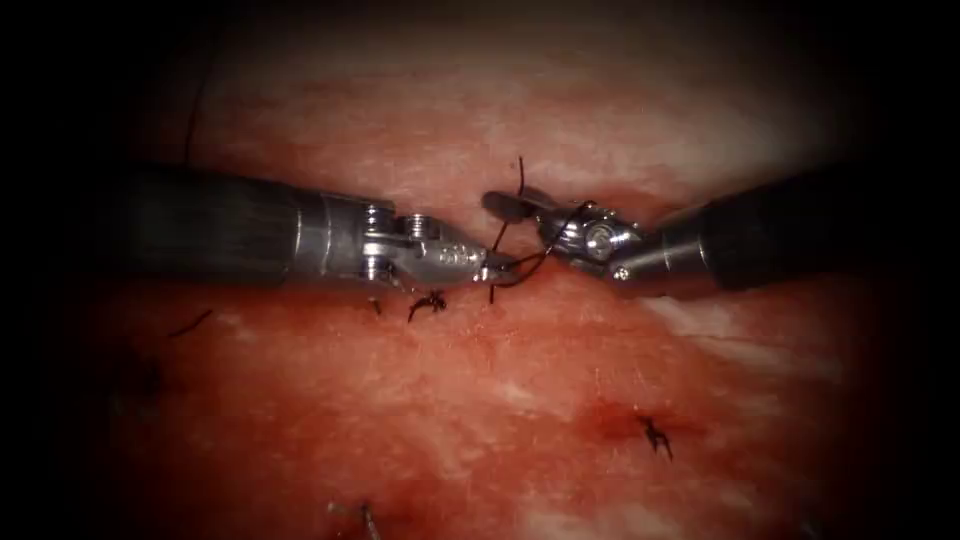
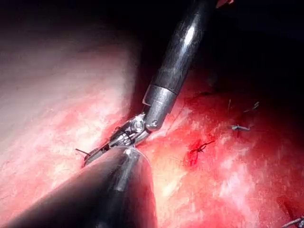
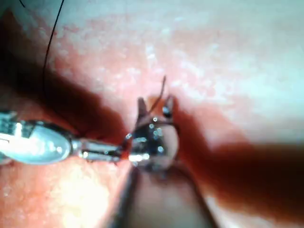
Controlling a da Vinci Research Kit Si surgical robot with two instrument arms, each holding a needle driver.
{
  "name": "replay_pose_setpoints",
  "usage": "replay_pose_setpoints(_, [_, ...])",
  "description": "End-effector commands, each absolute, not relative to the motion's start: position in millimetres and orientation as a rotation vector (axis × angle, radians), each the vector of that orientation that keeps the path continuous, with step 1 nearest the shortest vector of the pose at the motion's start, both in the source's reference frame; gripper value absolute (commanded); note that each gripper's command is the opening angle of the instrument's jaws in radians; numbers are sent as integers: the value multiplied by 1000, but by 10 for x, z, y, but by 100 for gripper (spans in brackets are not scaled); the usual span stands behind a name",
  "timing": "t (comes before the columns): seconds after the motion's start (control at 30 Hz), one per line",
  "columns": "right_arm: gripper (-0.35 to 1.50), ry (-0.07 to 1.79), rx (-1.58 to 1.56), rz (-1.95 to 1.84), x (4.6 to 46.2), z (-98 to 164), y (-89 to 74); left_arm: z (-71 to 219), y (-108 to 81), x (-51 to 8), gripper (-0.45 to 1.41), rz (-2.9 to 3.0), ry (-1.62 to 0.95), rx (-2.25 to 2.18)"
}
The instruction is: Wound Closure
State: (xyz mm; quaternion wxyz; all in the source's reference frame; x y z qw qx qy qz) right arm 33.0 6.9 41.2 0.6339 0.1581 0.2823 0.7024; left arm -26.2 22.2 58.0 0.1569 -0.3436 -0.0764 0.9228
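Endoscope view: left tool (image 1: 503,266) clenched on the thread (image 1: 530,266) at its tip, just above the tissue (image 1: 480,400); right tool (image 1: 520,207) spread wide, one jaw pointing left, gripping nothing, thread draped across its wrist. Thread looped between both tips, one end standing upright. Needle not made out. Knotted stitch (image 1: 428,303) just below the left tool; another stitch (image 1: 655,434) well apart, lower right. Right wrist view: right tool (image 3: 153,105) parted, left tool (image 3: 114,153) beside it.
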Motion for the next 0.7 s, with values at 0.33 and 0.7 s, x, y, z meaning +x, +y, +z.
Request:
replay_pose_setpoints(0.33, [-35,663,341,1656,338,413,68,587,221,-257,-45,2635,-232,-987])
replay_pose_setpoints(0.7, [-35,810,289,1656,314,334,71,584,242,-214,-45,2618,-254,-962])
